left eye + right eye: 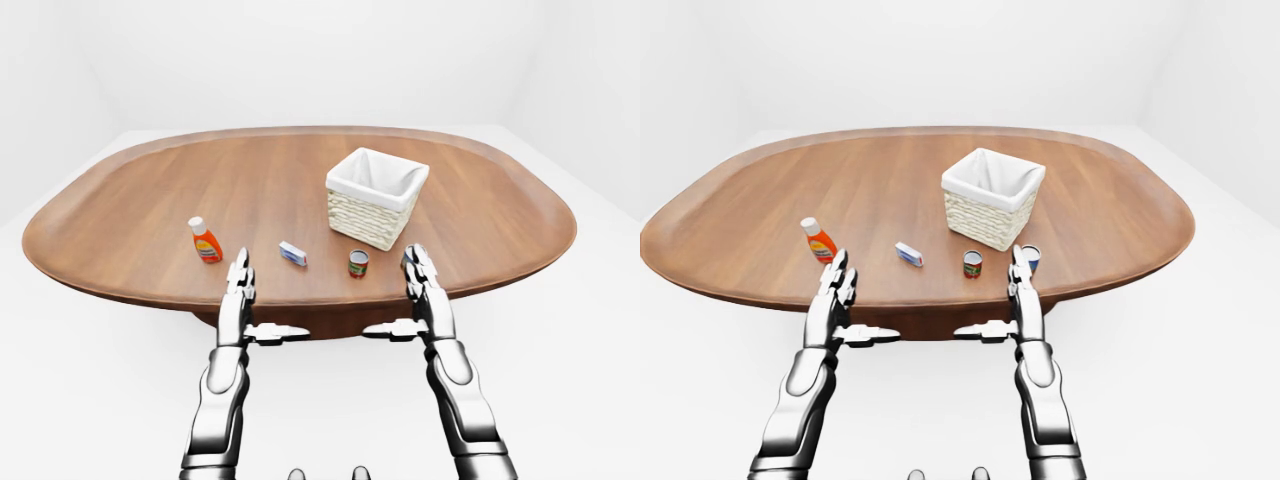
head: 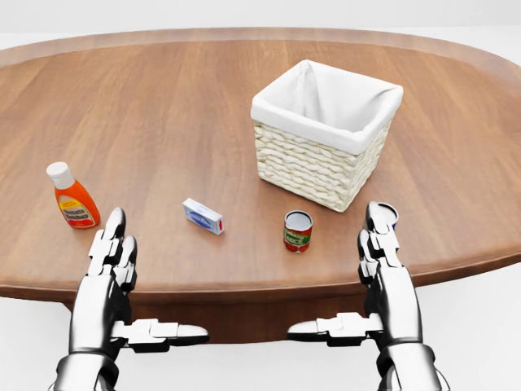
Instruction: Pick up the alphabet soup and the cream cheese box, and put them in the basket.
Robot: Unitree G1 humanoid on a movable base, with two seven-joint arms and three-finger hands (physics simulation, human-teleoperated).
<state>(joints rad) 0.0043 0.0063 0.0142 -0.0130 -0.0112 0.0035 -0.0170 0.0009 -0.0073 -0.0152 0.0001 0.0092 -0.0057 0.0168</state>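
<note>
Two small cans stand on the wooden table (image 2: 163, 106) just below the basket in the head view, and their labels are too small to read. One is a red-and-green can (image 2: 298, 230). The other, a blue-and-white can (image 1: 1031, 257), is mostly hidden behind my right fingertips. The cream cheese box (image 2: 203, 216), small and blue-white, lies flat to the left of the red can. The woven basket (image 2: 309, 167) with a white liner stands upright with nothing in it. My left hand (image 2: 130, 277) and right hand (image 2: 358, 277) hover at the table's near edge, both open with thumbs pointing inward and holding nothing.
An orange sauce bottle (image 2: 73, 195) with a white cap stands at the left, just above my left fingertips. The oval table's near rim (image 2: 244, 289) runs under both hands. White floor and walls surround the table.
</note>
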